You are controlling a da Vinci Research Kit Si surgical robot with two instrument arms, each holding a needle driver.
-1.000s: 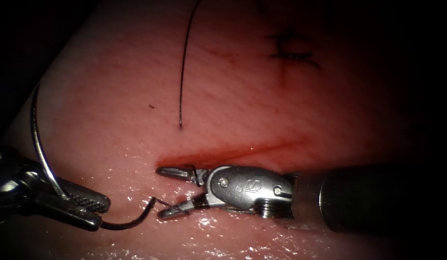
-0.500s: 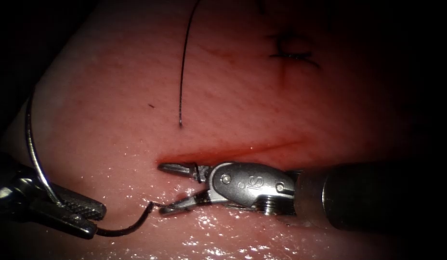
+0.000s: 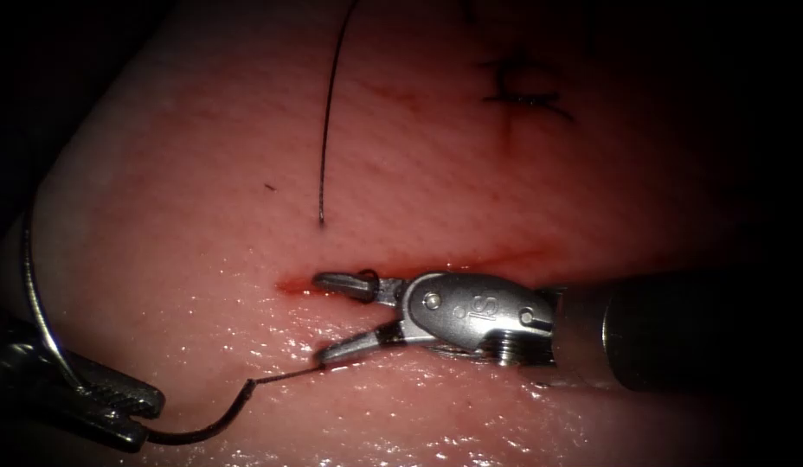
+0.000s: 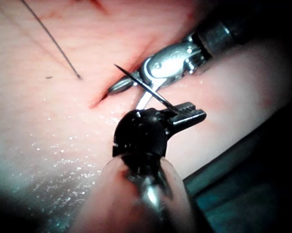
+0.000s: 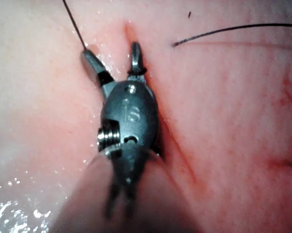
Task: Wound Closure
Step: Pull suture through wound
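My left tool (image 3: 150, 419) sits at the lower left, left of the cut (image 3: 497, 259), jaws shut on the curved needle (image 3: 36, 303) partway along its curve. The needle is out of the tissue (image 3: 202, 173); its bare point (image 4: 115, 65) juts past the left tool's jaws (image 4: 190, 113). Thread (image 3: 285, 374) runs from the needle's tail into the tissue by the right tool's lower jaw. My right tool (image 3: 325, 316) is open with nothing between its jaws, the upper jaw lying in the cut's left end, the lower one pressing the near lip (image 5: 110, 51).
A second thread (image 3: 325, 130) comes down from the top and enters the tissue just above the cut. A finished dark stitch (image 3: 523, 97) lies at the upper right. Red fluid wets the cut and the glistening near edge (image 3: 375, 432).
My left tool has drawn down and left with the needle, and the thread behind it has come out longer and straighter. The right tool has shifted right and slightly up, still open.
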